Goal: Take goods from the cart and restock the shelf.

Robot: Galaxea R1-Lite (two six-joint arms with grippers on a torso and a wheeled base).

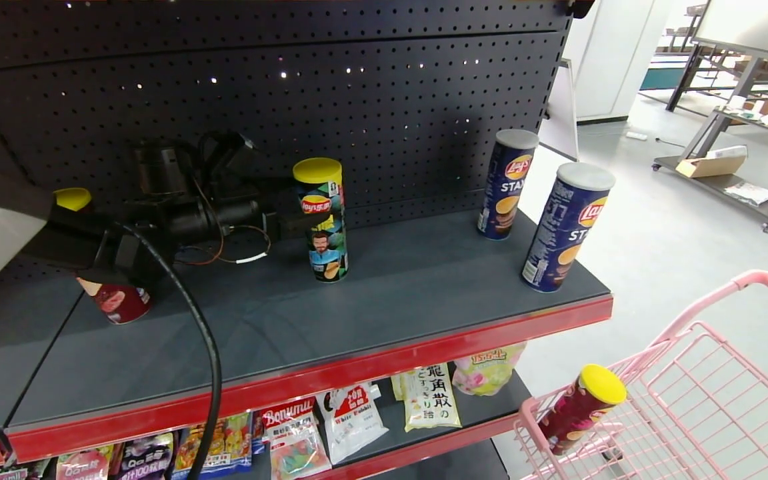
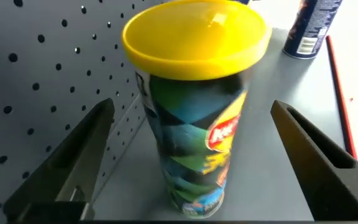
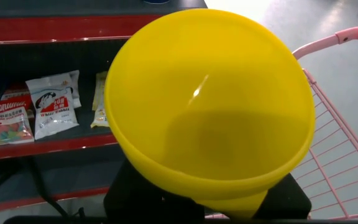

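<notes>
Chip can [image 1: 321,220], cylindrical, glossy, yellow-lidded, stands on matte shelf [image 1: 391,293].

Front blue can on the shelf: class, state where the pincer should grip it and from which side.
Probably around the mid-body of the front blue can, coming level from the open aisle side: it stands upright, a round tube near the shelf edge, pegboard behind.

Chip cans partly hidden
The arm behind the left end effector [image 2: 192,112] covers the middle of a maroon chip can [image 1: 121,303]; a blue chip can [image 2: 309,28] beyond the end effector is edge-cropped.
</notes>
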